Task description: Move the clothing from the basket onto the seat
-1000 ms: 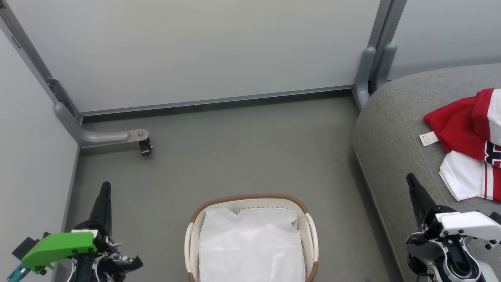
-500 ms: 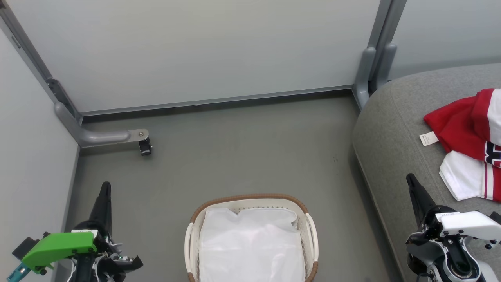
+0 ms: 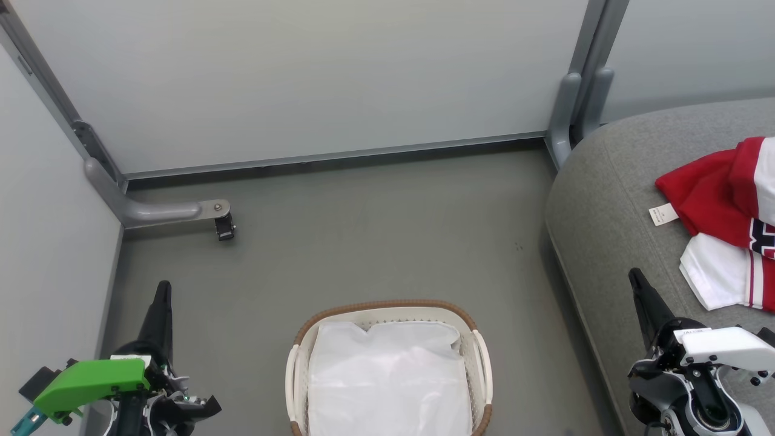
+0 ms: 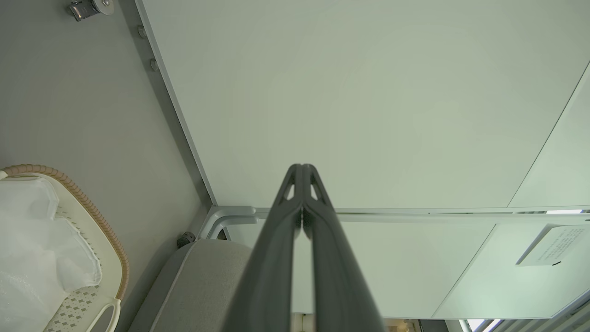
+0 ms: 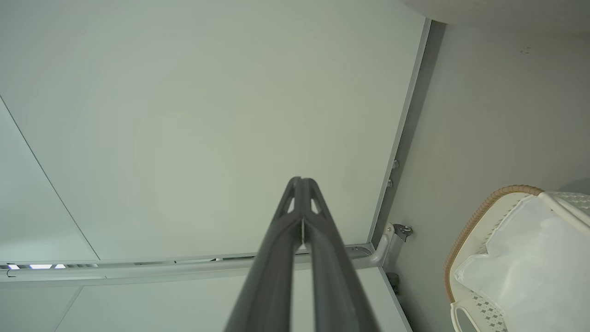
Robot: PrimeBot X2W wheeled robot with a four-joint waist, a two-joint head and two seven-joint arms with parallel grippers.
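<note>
The red and white clothing point(image 3: 723, 206) lies on the grey seat point(image 3: 605, 200) at the right edge of the head view, part of it cut off by the frame. The basket point(image 3: 387, 306) stands on the floor at bottom centre, holding a plain white liner sheet point(image 3: 387, 375). My left gripper point(image 3: 162, 287) is at the lower left, shut and empty, well left of the basket. My right gripper point(image 3: 634, 275) is at the lower right, shut and empty, over the seat's front edge. In the wrist views each gripper point(image 4: 302, 167) point(image 5: 302, 180) has its tips pressed together, pointing at the pale wall.
Pale wall panels point(image 3: 303, 79) close the space at the back and left. A grey metal bracket with a small black caster point(image 3: 224, 227) sits on the floor at the left. A grey post point(image 3: 575, 103) stands beside the seat. Grey floor point(image 3: 375, 230) lies between basket and wall.
</note>
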